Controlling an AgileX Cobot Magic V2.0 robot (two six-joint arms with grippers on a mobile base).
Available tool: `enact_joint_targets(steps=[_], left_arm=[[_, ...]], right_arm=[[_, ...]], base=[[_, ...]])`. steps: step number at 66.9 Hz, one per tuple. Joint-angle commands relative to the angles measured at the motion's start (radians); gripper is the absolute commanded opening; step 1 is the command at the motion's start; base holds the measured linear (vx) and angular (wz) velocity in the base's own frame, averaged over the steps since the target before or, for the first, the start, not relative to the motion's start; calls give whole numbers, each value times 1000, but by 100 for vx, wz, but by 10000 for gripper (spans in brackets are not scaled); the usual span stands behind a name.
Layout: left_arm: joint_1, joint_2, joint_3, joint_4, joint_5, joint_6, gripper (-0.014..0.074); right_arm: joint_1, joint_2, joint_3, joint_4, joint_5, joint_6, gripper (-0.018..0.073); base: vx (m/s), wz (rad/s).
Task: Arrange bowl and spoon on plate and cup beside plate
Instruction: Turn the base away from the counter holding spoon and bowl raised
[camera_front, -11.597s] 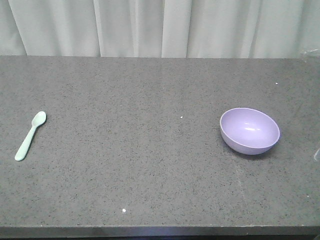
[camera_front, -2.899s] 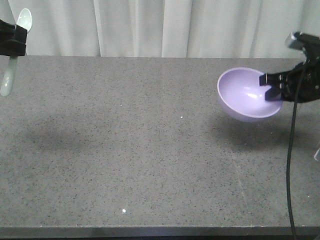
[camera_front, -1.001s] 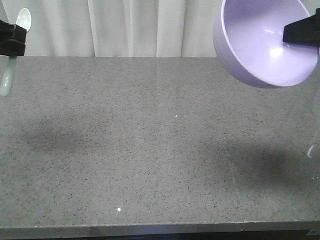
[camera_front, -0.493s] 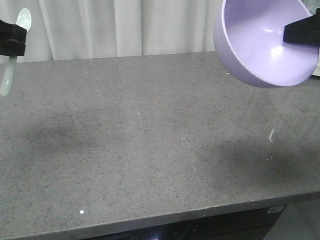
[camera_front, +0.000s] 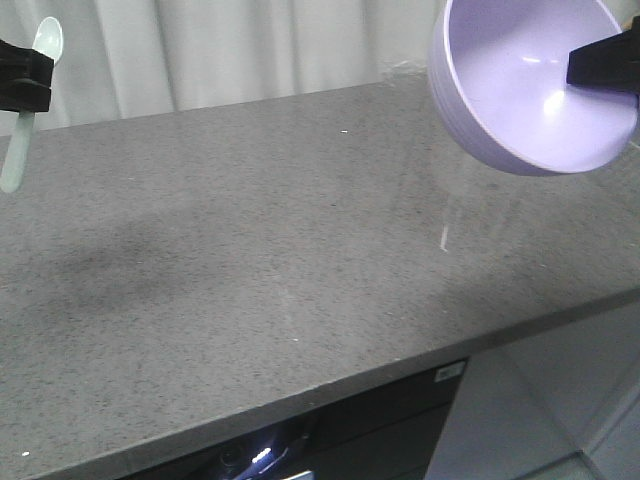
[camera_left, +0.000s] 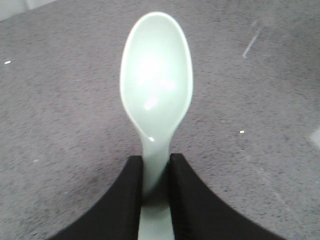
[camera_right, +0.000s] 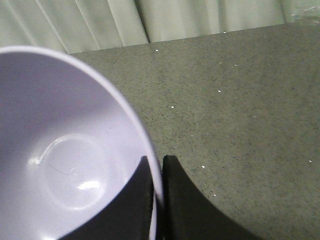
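Above the grey speckled counter (camera_front: 300, 250), your left gripper (camera_left: 156, 161) stays clamped on the mint-green plastic spoon (camera_left: 156, 80), right gripper (camera_right: 156, 167) on the round lavender plastic bowl (camera_right: 65, 165), as the view swings, likely seeking the plate.

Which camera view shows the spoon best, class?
The left wrist view: the spoon fills the picture, head clear, handle pinched between the jaws. The front view shows it small at the left edge. The right wrist view misses it entirely.

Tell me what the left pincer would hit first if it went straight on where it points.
Probably the grey countertop: past the spoon held in the left pincer, the wrist view shows only that surface, though depth is unclear.
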Motion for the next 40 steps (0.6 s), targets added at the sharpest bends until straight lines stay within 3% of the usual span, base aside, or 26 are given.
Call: enact_joint_targets(steps=[1,40], left_arm=[[-2,-36,-24,-27,-50,0,-8],[-2,-36,-24,-27,-50,0,-8]], right_arm=[[-6,-20,-29,48,-47,-11,-6],[-6,-20,-29,48,-47,-11,-6]], base=[[-6,-35],[-6,-30]])
